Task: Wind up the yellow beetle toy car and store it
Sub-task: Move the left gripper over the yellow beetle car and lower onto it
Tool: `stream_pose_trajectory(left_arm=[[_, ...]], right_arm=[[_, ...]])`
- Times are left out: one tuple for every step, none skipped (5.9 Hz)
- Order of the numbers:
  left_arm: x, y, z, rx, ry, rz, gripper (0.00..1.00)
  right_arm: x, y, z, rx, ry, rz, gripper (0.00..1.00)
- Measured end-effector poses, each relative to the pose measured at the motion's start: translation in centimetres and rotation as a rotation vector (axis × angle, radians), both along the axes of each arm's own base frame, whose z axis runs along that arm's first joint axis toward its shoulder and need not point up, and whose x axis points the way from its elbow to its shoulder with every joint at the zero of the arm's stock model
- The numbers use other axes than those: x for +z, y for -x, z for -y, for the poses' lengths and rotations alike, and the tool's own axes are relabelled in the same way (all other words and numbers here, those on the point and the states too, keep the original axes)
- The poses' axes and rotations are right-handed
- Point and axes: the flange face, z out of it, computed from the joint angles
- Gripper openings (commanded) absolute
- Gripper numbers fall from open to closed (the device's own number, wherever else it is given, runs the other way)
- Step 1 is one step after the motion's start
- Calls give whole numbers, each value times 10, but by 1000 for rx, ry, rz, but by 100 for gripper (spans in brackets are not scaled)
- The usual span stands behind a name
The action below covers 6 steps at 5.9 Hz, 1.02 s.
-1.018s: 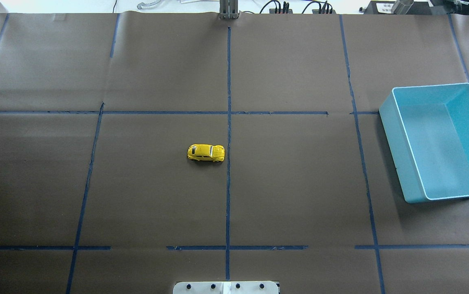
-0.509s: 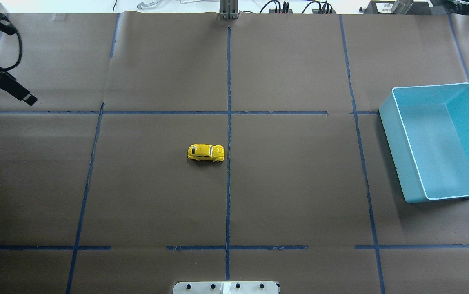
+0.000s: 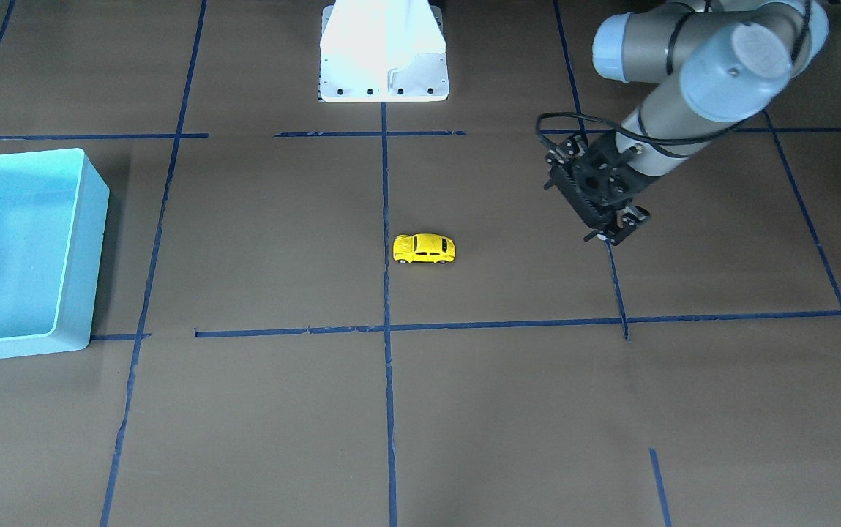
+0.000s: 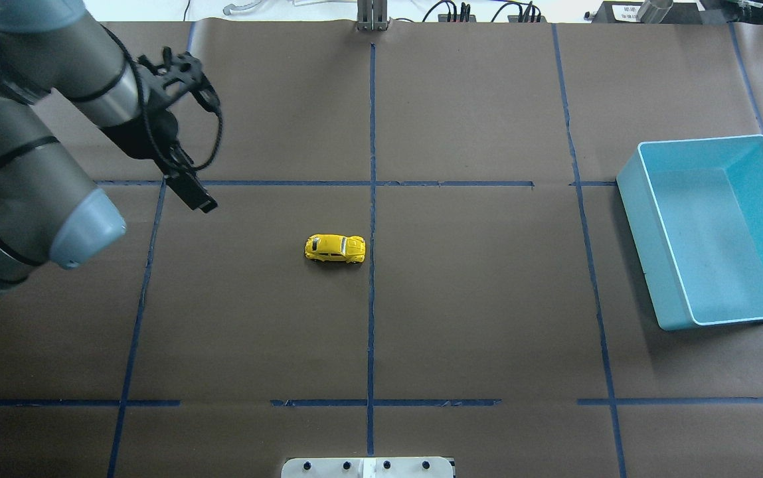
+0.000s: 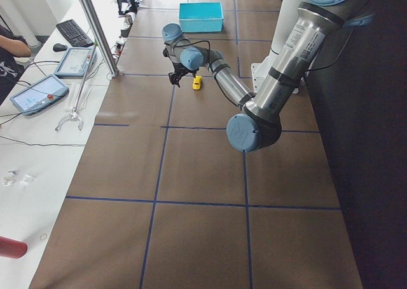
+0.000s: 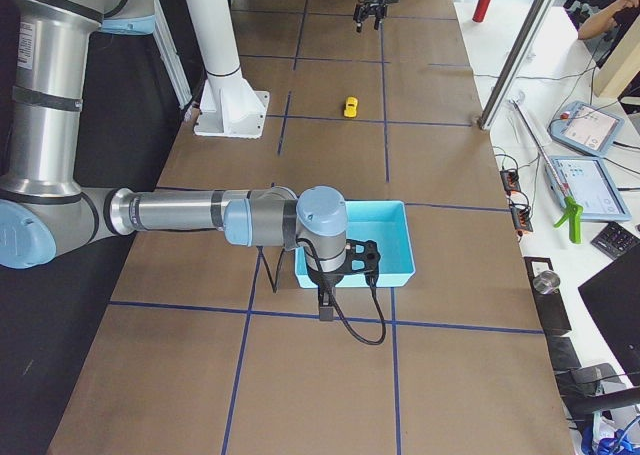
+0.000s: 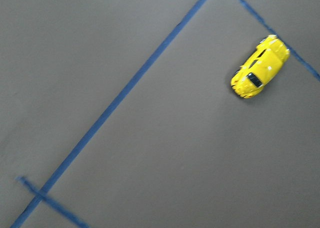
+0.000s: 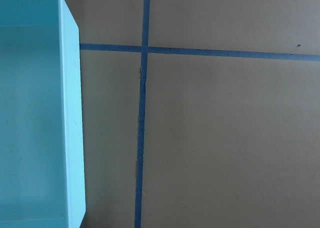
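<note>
The yellow beetle toy car (image 4: 335,249) stood on its wheels on the brown bench (image 4: 487,332), near the middle. It lay lengthwise across the bench, one end just beside the centre strip of blue tape (image 4: 371,312) and not touching it. The left pincer (image 4: 203,202) hung above the bench well apart from the car, off toward the robot's left and a little farther from the robot's base, over a crossing of two tape lines. It pointed down at a slant. In the side views its fingers stood apart with nothing between them.

The left wrist camera caught the car near the upper right corner of its picture, beside a tape line.

The blue bin (image 4: 653,252) sat at the robot's right end of the bench, well apart from the car. Its pale floor and inner walls showed whole from overhead. The right pincer (image 6: 325,313) appeared only in the right-hand side view, just beside the bin's near wall. I cannot tell whether its fingers were spread or closed.
</note>
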Motion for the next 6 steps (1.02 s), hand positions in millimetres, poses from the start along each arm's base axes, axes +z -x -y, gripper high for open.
stream_pose_trajectory(left_arm=[[-34,-54,-24,32,-99,5,100],[-71,-100,-33,52,-163,0,100],[-100,-132,-29,73,-193,1,100],[-119,-162,-18,138,-264,16,100],[-126,-186,-11,228,-388,45,100],[-127,-204,-15,274,-497,86,100]], right_arm=[[0,0,0,0,0,-3,100],[1,0,0,0,2,-6,100],[2,0,0,0,5,-6,100],[3,0,-1,0,6,-6,100],[4,0,-2,-1,7,-6,100],[4,0,-2,0,8,-6,100]])
